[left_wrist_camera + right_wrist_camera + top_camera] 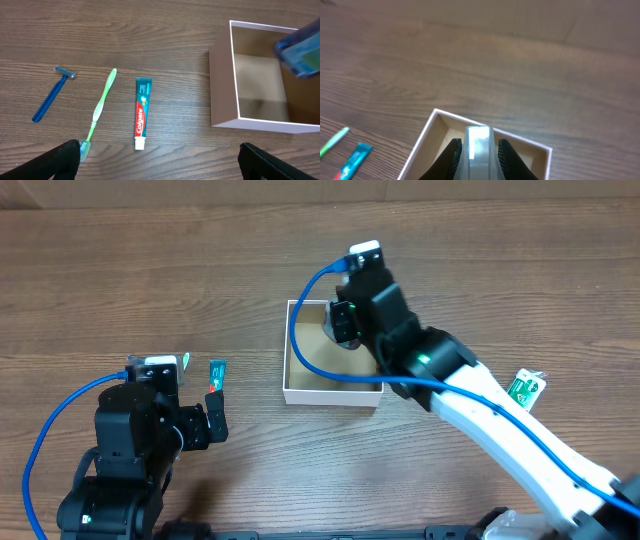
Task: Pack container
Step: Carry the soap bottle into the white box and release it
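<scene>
One seemingly flimsy container [330, 393] is wanting a gentle rim hold; right gripper [479, 146] clamping a pale item [480, 137], left gripper [160, 152] gaping

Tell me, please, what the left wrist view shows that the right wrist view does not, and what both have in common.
Only the left wrist view shows the blue razor, the full length of the green toothbrush and toothpaste tube, and the left pincer, open. Only the right wrist view shows the right pincer shut on a pale object over the container. Both show the container, the wooden table, and at least part of the toothbrush and the tube.
</scene>
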Robot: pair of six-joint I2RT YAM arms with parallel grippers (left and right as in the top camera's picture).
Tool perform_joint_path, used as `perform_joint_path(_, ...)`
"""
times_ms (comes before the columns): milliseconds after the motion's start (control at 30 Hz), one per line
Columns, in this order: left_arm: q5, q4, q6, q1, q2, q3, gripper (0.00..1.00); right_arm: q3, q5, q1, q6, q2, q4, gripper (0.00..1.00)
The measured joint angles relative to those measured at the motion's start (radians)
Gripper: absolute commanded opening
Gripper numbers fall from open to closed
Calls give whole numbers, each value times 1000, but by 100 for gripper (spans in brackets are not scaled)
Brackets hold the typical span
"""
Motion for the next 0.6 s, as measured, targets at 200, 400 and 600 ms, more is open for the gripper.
perform_joint_path(200,0,-1,0,0,0,0,100,0,1,0,70,75,61,4)
perform_joint_path(400,0,-4,0,0,0,0,100,0,3,0,158,94,101,4)
perform_joint_path(600,0,-5,0,0,0,0,100,0,4,0,207,154,100,4)
